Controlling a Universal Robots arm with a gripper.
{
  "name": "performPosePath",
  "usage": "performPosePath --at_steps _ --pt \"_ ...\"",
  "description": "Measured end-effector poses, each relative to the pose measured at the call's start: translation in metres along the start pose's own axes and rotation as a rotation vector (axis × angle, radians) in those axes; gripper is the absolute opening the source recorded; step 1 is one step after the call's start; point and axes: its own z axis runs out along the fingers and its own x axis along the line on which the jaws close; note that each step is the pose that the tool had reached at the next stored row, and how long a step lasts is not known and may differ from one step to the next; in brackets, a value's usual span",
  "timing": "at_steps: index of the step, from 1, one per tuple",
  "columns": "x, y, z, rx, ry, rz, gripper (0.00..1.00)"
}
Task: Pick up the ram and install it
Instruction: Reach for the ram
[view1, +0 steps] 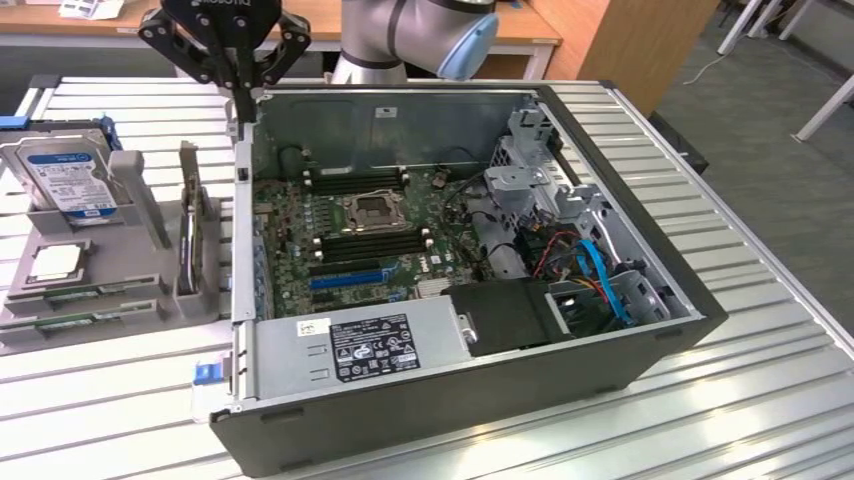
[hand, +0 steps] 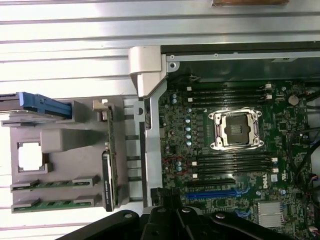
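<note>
While jaws hang shut, empty, beside case (view1: 441, 405)

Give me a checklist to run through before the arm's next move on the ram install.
1. Ram sticks available: two lie flat in the gray holder. Ok.
2. Gripper free of load: nothing is held. Ok.
3. Gripper ready to take a stick: it is shut. Not ok.
4. Gripper lined up over a stick: it hangs above the computer case wall on the exterior view's left, away from the sticks. Not ok.
5. Memory slots free on the motherboard: they look empty. Ok.
6. Slot latches open: cannot tell.
</note>
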Motion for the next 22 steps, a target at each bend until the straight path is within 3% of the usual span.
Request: performPosePath --at_steps 22 --pt "0.025 -0.0018 -0.0003 0.0002 0.0045 -0.001 0.10"
